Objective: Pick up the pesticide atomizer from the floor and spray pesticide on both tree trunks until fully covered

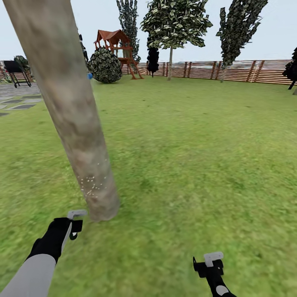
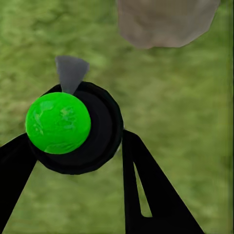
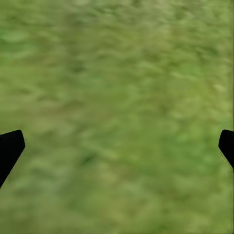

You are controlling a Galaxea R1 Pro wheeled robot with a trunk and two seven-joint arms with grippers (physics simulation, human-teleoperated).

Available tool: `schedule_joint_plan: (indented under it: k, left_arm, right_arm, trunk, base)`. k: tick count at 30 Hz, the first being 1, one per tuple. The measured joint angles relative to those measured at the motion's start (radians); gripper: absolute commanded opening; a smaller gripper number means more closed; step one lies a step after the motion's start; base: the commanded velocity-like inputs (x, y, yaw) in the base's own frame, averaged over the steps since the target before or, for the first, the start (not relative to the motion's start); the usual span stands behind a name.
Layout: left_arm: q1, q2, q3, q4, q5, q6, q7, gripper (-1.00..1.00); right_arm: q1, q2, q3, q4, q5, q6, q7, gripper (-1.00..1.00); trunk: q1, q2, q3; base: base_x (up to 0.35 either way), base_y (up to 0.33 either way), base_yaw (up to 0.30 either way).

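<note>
The left end effector held the pesticide atomizer, its fingers closed on either side of the black body beneath the green cap. A grey nozzle projected from the body toward the base of the tree trunk just ahead. On the trunk's lower part lay a patch of pale specks, judged to be spray; most of the bark above looked bare, so coverage seemed to be at an early stage. The right end effector hung over the grass lawn, fingers spread wide and holding nothing. The atomizer appeared rigid, smooth and rounded, probably light; it could twist in a loose hold, so the body below the cap was the sound place to take it, leaving the nozzle clear.
</note>
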Motion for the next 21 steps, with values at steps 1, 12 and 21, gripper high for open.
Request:
schedule_joint_plan:
  k: [1,12,21]
  left_arm:
    - [0.000,0.000,0.001,0.000,-0.001,0.000,0.000,-1.00]
    - [0.000,-0.001,0.001,0.000,-0.002,-0.001,0.000,-1.00]
    - [0.000,0.000,0.001,-0.002,-0.002,0.000,0.000,-1.00]
  right_arm:
    - [0.000,0.000,0.000,0.000,0.000,0.000,0.000,1.00]
    - [0.000,0.001,0.000,-0.001,-0.001,0.001,-0.001,1.00]
    - [0.000,0.002,0.000,0.000,-0.001,0.001,-0.001,1.00]
  trunk:
    - [0.000,0.000,0.000]
    - [0.001,0.000,0.000]
    - [0.001,0.000,0.000]
  base:
    - [0.145,-0.221,0.000]
    - [0.012,-0.271,0.000]
    - [0.000,-0.275,0.202]
